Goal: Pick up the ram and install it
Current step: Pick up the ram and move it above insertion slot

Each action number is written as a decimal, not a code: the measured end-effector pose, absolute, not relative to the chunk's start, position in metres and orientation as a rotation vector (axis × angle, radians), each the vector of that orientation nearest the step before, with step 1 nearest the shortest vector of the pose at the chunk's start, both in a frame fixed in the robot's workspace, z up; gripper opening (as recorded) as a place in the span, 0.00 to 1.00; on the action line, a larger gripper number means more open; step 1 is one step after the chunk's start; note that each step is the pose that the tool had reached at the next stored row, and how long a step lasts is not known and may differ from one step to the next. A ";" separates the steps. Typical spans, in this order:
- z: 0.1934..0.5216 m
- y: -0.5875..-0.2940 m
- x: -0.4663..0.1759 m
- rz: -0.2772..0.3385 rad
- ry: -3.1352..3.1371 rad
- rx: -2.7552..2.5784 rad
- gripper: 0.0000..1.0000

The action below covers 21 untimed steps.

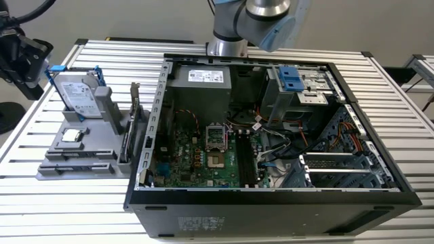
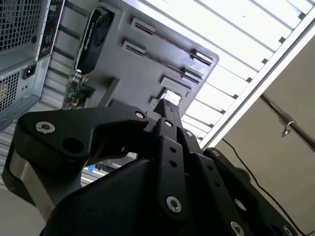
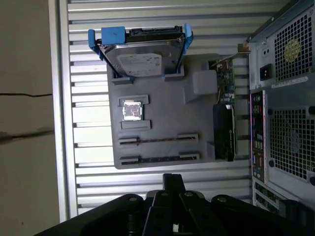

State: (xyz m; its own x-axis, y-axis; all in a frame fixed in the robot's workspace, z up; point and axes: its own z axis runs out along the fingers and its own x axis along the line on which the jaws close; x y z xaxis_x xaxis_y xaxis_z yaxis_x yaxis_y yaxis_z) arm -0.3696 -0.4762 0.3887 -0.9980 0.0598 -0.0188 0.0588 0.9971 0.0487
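Note:
A grey holder [image 1: 81, 152] lies on the slatted table to the exterior view's left of the open computer case [image 1: 271, 127]. Its two long slots each show a thin dark strip on edge. The strip in the slot nearer the processor chip [image 3: 157, 140] looks like the ram. In the exterior view the same slot [image 1: 78, 154] is too thin to read. My black gripper [image 1: 30, 86] hangs above and beyond the holder's far left end, apart from it. In both wrist views its tip [image 3: 172, 179] [image 2: 167, 105] points toward the holder and touches nothing.
On the holder stand a silver hard drive in a blue bracket [image 3: 142, 54], a processor chip [image 3: 132, 110] and an upright expansion card [image 3: 225, 118]. The case's motherboard [image 1: 203, 157] has black memory slots [image 1: 247, 162]. The arm's base [image 1: 234, 25] rises behind the case.

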 end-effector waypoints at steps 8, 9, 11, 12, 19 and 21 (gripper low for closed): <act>0.389 -0.477 -0.370 0.075 3.120 0.093 0.00; 0.389 -0.477 -0.370 0.075 3.120 0.093 0.00; 0.389 -0.477 -0.370 0.075 3.121 0.093 0.00; 0.389 -0.477 -0.370 0.075 3.121 0.093 0.00; 0.389 -0.477 -0.370 0.075 3.122 0.093 0.00; 0.389 -0.477 -0.370 0.075 3.123 0.093 0.00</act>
